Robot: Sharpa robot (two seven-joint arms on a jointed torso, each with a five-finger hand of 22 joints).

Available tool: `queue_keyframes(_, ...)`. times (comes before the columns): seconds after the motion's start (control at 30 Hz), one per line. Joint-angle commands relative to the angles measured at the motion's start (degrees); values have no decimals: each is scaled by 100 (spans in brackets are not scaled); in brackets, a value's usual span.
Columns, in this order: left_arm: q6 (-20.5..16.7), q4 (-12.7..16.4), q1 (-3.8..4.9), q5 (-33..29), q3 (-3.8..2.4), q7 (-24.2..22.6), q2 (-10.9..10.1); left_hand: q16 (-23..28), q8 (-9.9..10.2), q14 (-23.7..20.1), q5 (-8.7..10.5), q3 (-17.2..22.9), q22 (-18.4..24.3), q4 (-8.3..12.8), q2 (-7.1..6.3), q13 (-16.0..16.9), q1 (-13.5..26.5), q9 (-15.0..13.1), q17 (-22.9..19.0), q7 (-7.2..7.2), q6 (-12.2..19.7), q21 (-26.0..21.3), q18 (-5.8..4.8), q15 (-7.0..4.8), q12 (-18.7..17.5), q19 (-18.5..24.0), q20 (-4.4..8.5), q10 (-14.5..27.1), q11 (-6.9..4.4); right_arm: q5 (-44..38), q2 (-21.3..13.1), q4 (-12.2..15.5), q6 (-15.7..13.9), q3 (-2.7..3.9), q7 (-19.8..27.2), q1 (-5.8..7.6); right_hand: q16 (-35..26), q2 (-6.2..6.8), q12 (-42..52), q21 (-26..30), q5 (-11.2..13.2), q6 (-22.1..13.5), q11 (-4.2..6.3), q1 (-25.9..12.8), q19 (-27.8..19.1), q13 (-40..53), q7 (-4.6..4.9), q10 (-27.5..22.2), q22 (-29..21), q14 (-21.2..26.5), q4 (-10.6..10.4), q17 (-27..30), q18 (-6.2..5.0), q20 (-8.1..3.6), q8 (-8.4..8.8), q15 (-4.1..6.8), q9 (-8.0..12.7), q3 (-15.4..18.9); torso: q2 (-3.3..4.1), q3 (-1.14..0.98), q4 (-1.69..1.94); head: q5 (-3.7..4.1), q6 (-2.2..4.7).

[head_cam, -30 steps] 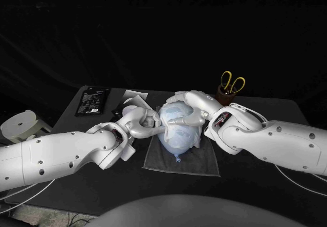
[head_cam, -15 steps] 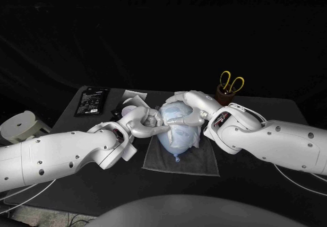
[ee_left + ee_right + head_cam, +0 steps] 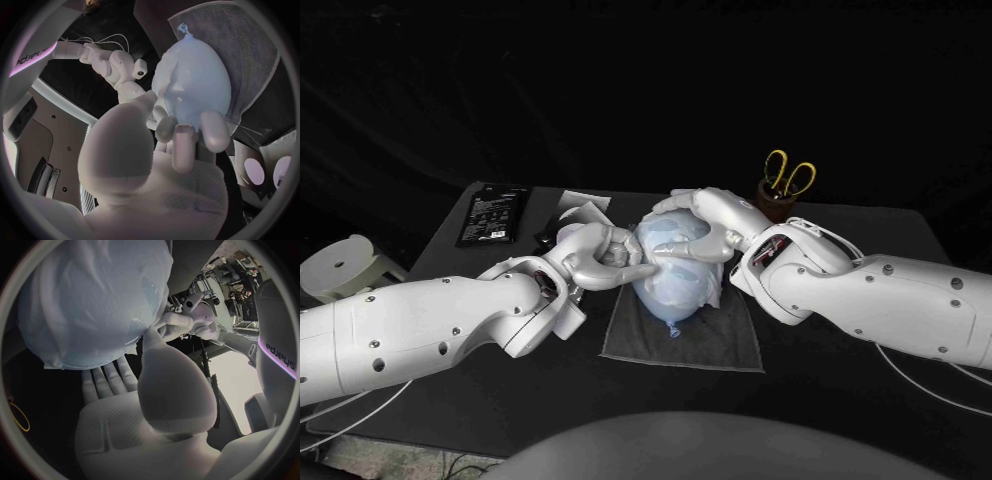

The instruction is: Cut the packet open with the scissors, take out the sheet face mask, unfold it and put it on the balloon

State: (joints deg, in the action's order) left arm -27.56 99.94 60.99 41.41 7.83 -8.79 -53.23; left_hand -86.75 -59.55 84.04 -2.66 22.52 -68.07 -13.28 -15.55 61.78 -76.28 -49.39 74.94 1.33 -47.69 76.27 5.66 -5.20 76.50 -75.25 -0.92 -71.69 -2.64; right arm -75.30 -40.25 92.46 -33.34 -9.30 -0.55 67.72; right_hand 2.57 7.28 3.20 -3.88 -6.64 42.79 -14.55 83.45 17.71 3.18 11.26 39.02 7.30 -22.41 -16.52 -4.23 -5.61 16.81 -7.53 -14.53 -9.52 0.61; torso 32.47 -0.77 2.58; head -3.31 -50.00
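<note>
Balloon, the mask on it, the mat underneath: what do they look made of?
The pale blue balloon looks like thin, glossy rubber, tied off at a knotted neck. The white sheet face mask draped on it seems thin damp fabric: semi-sheer, clinging, wrinkled. The grey rectangular mat looks like soft matte cloth, perhaps felt, with a stitched border.

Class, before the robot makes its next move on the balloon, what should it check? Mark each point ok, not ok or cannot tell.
1. Sheet mask draped over the balloon: ok.
2. Balloon lying on the grey cloth: ok.
3. Right hand holds the balloon's far end: ok.
4. Left hand touches the masked side: ok.
5. Scissors standing in the holder, away from both hands: ok.
6. Mask smooth, without folds: cannot tell.
</note>
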Motion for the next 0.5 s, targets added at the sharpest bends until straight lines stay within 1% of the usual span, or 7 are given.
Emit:
queue_keyframes(0.03,143,14,0,-42,-8,-114,31,-17,-7,379,-15,-47,-8,1,34,-6,6,-9,622,-52,2,24,-52,-55,24,-35,-12,-19,-7,292,-6,2,-365,2,279,-3,-6,-71,-6,-36,36,50,-9,-6,60,-2,530,61,20,-25,-4,6,-32,-2,-30,5,-3,-62,4,-1,-5,-11,0)
queue_keyframes(0.23,124,-53,1,-43,-9,-57,86,-19,8,380,-15,-78,-12,-9,84,-42,-49,-19,628,-54,11,26,-52,-58,5,-36,-11,9,-10,668,-17,51,-615,2,713,-4,24,-193,12,-86,164,200,-1,116,160,11,538,255,44,-201,52,-6,-36,-6,-73,18,-22,-280,2,-8,-8,-11,0)
queue_keyframes(0.27,128,-65,1,-44,-9,-43,91,-12,84,375,-16,-118,-12,-36,108,-135,-84,7,613,-40,56,25,-52,-52,-51,-32,-11,86,-2,740,-20,63,-652,2,807,-4,30,-208,14,-90,169,226,1,133,164,13,538,292,44,-236,65,-10,-39,-7,-79,21,-25,-306,2,-10,-11,-8,0)
queue_keyframes(0.3,132,-73,1,-48,-10,-34,95,-8,182,371,-15,-139,-1,-64,124,-223,-108,55,602,-26,103,17,-50,-42,-107,-20,-12,161,16,795,-24,72,-679,2,879,-4,33,-219,15,-93,174,244,2,150,169,14,538,310,45,-251,78,-11,-40,-7,-84,23,-28,-327,1,-9,-12,-7,0)
queue_keyframes(0.33,138,-83,1,-56,-10,-23,99,8,389,358,-13,-172,33,-126,141,-469,-138,175,566,20,168,-9,-42,-12,-260,10,-19,357,50,877,-29,84,-716,2,986,-5,35,-231,16,-94,177,261,3,164,168,15,538,338,43,-269,90,-12,-41,-6,-89,24,-30,-347,1,-8,-10,-5,0)
queue_keyframes(0.43,161,-91,2,-81,-10,-26,93,37,853,331,-14,-250,119,-256,162,-847,-259,516,499,134,146,-74,-24,80,-514,86,-64,634,154,1063,-45,106,-761,2,1216,-5,55,-261,29,-102,181,346,10,190,182,24,536,471,45,-386,124,-27,-48,-7,-113,34,-43,-396,-2,-8,-7,-3,0)
queue_keyframes(0.5,213,-84,2,-141,-10,-80,69,75,1101,297,-14,-290,225,-304,173,-1211,-302,704,408,209,172,-152,-1,133,-753,169,-101,901,216,1205,-63,127,-764,2,1394,-5,63,-279,33,-99,181,389,14,200,161,28,536,539,36,-429,144,-32,-51,-7,-124,37,-49,-420,-2,-7,-6,-3,0)
